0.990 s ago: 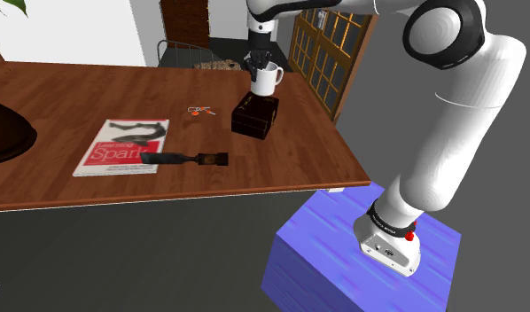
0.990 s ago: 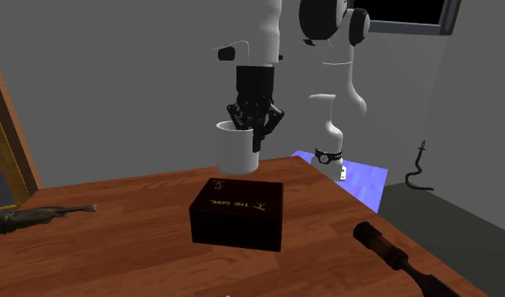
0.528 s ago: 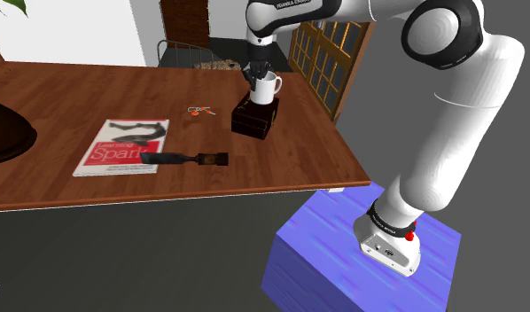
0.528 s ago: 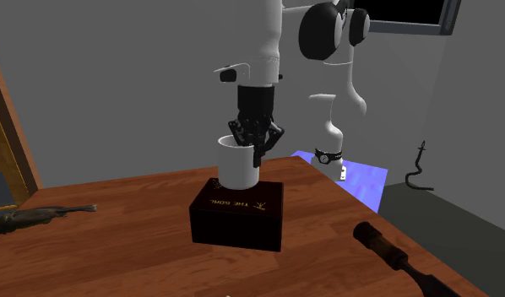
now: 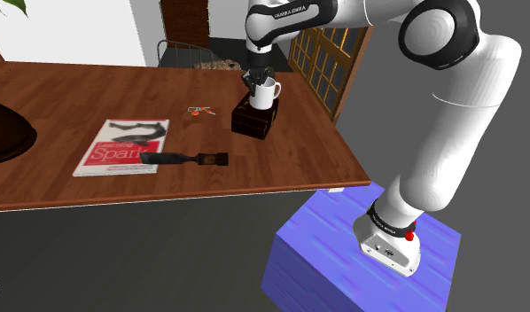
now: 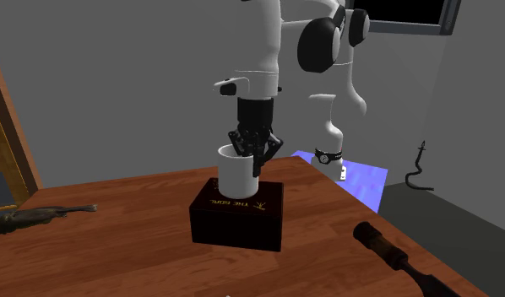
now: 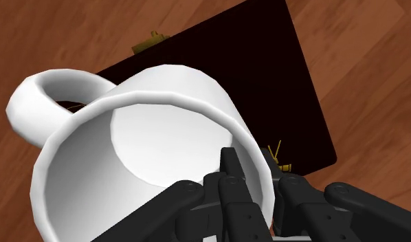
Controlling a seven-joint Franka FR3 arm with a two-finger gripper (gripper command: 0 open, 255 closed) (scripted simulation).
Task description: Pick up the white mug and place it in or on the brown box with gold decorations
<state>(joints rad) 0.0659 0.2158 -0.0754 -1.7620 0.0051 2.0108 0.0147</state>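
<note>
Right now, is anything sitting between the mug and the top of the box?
Nothing visible does. The white mug is upright directly over the lid of the dark brown box, with the jaws shut on its rim. Whether its base touches the lid, I cannot tell.

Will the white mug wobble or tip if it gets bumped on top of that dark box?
Probably steady: the white mug stands upright, wide base seemingly on the flat lid of the dark box. It looks stiff: the gripper pinches just its rim wall without bending it.
</note>
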